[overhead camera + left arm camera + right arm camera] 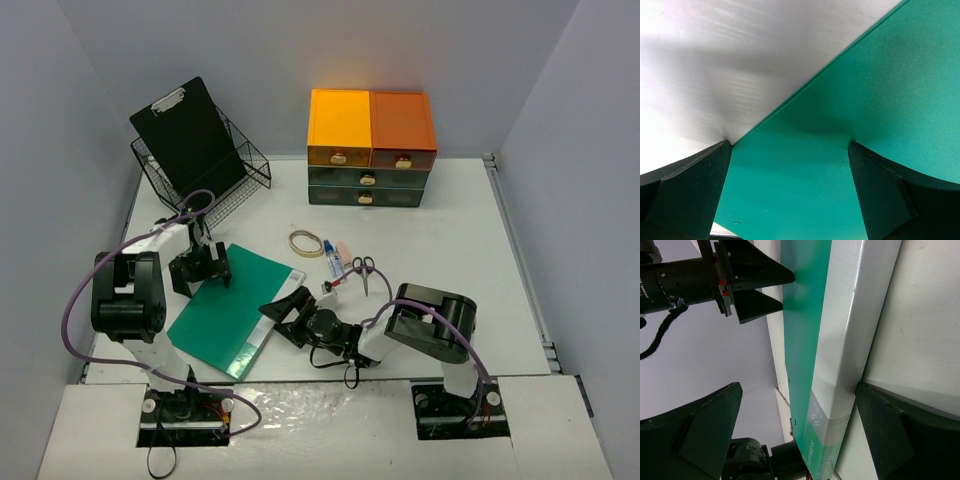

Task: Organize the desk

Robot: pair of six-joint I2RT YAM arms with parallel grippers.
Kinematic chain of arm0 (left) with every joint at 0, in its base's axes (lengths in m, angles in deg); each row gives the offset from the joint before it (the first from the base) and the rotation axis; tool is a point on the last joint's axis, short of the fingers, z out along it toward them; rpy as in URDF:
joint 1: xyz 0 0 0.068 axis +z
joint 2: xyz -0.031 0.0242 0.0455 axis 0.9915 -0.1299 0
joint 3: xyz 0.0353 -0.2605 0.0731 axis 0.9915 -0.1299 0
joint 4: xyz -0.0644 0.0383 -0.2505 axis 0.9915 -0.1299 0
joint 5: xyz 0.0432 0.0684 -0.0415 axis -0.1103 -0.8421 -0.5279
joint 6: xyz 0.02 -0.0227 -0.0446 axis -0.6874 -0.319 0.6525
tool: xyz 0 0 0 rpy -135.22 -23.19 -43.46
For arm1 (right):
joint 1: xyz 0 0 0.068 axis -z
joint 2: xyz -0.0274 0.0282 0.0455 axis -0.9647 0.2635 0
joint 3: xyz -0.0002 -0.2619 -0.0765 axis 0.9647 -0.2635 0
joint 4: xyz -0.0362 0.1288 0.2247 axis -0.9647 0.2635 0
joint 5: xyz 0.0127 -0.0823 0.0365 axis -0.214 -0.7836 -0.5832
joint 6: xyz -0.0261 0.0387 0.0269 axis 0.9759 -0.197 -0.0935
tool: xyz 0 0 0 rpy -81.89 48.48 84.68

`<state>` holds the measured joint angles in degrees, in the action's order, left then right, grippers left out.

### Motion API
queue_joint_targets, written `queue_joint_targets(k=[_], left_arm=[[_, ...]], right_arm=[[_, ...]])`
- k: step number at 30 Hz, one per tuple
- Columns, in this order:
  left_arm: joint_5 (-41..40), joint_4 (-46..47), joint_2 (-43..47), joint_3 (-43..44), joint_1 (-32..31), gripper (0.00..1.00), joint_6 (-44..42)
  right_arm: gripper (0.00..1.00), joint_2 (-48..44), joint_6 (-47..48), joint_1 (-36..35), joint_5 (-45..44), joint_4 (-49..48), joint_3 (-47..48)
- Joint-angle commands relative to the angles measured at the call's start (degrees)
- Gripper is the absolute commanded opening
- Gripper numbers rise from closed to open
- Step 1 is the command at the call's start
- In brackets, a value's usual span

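On the white desk (460, 250) a green folder (225, 315) lies flat at the near left. My left gripper (203, 272) hangs open just over the folder's far-left edge. In the left wrist view the green cover (850, 130) fills the space between the dark fingers (687, 195), with bare desk (715, 65) beyond the edge. My right gripper (281, 318) is open at the folder's right side. In the right wrist view its jaws (797, 435) straddle the folder's white spine (850, 340), one finger (900, 435) close beside it and the other well apart.
A black clipboard (188, 135) leans in a wire basket (250, 165) at the back left. An orange and yellow drawer unit (370, 145) stands at the back centre. A tape roll (306, 242), a small bottle (334, 263), a pink eraser (344, 249) and scissors (363, 268) lie mid-desk.
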<state>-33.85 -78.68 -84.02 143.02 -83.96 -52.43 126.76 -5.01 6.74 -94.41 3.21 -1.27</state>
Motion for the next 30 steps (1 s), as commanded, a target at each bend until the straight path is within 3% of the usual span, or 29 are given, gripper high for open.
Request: queue_joint_targets(k=[1, 19, 30], left_arm=[[17.13, 1.16, -3.54, -2.97, -4.99, 0.97, 4.92], [30.13, 9.11, -2.60, -7.09, -4.97, 0.97, 9.22], [30.79, 9.11, -3.17, -8.26, -5.11, 0.97, 8.71]], right_arm=[[0.96, 1.84, 3.36, -0.87, 2.10, 8.22, 2.74], [0.98, -17.63, 9.34, -0.59, -6.99, 20.66, -2.32], [0.99, -15.87, 9.74, -0.59, -7.73, 19.27, -1.69]])
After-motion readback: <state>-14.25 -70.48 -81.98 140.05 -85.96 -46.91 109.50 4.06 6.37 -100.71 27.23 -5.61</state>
